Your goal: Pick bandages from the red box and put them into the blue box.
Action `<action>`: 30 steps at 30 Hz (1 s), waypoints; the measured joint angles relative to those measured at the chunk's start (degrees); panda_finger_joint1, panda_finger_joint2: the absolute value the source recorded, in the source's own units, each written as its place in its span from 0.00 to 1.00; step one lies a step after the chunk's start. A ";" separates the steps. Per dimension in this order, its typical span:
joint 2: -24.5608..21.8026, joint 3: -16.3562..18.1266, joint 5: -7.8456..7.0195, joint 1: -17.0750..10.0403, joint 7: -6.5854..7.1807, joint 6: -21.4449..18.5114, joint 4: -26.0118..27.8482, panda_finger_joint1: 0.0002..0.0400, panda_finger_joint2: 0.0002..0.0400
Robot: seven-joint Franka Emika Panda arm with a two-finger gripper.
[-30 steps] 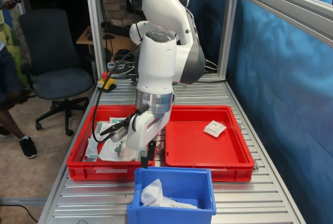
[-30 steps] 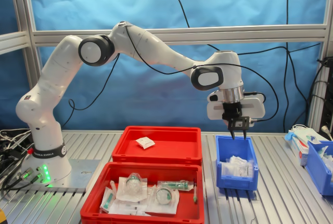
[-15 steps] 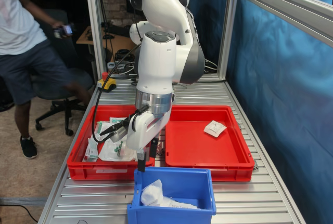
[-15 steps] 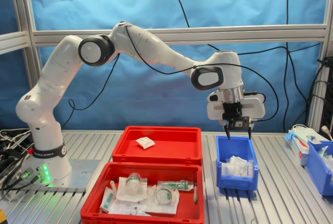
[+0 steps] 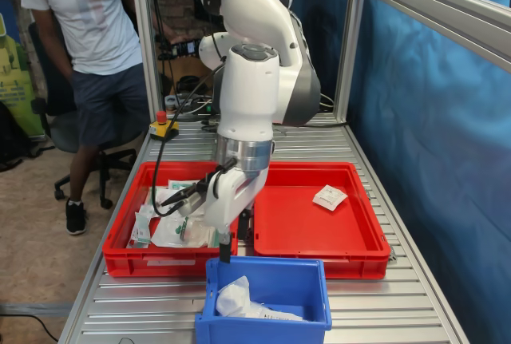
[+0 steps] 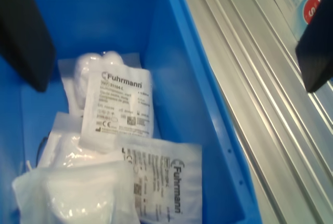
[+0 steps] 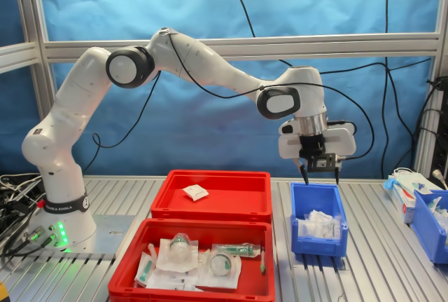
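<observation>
My gripper hangs open just above the far end of the blue box, with nothing between its fingers. In the wrist view its dark fingers stand wide apart over the blue box, one over the inside and the other beyond its rim. Several white bandages lie inside. In the first exterior view the gripper sits at the rim of the blue box. One bandage lies alone in the red box.
A second red crate beside the red box holds clear pouches. A person stands at the first exterior view's left. Another blue bin and a carton sit at the second exterior view's right. Aluminium frame posts surround the table.
The gripper's fingers have spread apart and it has risen a little above the blue box. A person has walked into the first exterior view.
</observation>
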 joint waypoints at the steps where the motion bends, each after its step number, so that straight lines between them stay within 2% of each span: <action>1: -0.10 0.02 0.00 0.13 0.00 0.00 0.00 1.00 1.00; 6: -0.76 0.34 0.00 0.67 0.00 0.00 0.00 1.00 1.00; 21: -5.07 4.19 0.00 0.99 0.00 0.00 -0.76 1.00 1.00; 27: -9.41 6.06 -0.03 0.93 0.00 0.07 -4.81 1.00 1.00; 30: -12.23 6.56 -0.61 0.92 0.00 0.09 -8.40 1.00 1.00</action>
